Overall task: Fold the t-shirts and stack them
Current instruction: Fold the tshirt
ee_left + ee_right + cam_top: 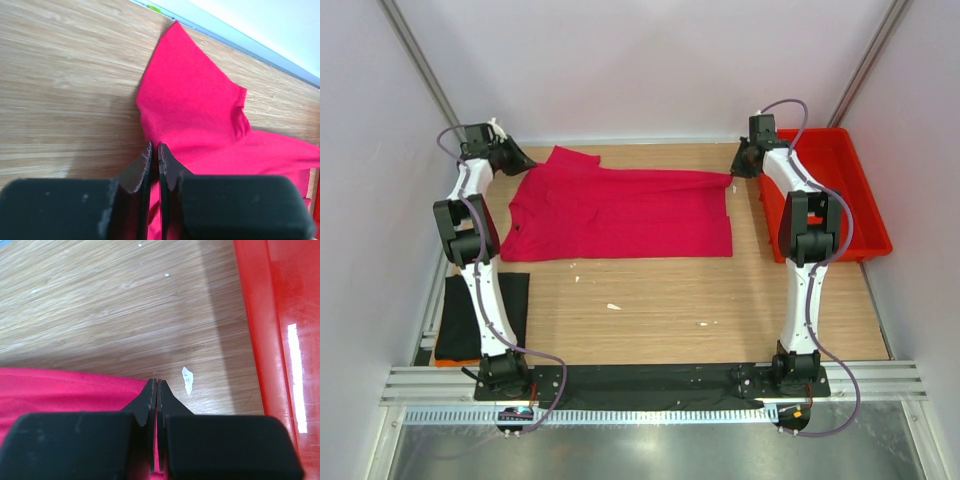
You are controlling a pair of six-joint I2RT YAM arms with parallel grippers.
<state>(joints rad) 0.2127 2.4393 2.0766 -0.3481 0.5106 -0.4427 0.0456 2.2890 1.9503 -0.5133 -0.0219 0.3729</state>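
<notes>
1. Table (660, 310): wood-grain top carrying all items below. Both arm bases stand at its 6 o'clock edge.
2. Crimson-pink t-shirt (620, 215): lies spread at 12 o'clock of the table centre. One sleeve points toward 11 o'clock, and its far edge is drawn taut between the two sets of fingers.
3. Red tray (840, 170): rigid plastic, at 2 o'clock against the right wall, apart from the shirt. The views show its walls and glossy floor with a strip of glare.
4. Black t-shirt (455, 315): flat at 8 o'clock on the left table edge, well apart from the pink one. The left arm (480, 290) crosses in front of its right side.
5. Right arm (808, 260): reaches over the tray's left side to the pink shirt.
6. Left fingers (142, 167): pressed nearly together, pinching pink cloth at the shirt's 10 o'clock corner.
7. Right fingers (146, 400): pressed together on the shirt's 2 o'clock corner, with pink cloth visible between them.
8. Paper scraps (613, 306): small white bits on bare wood at 6 o'clock of the shirt. Another lies just beside the right fingers.
</notes>
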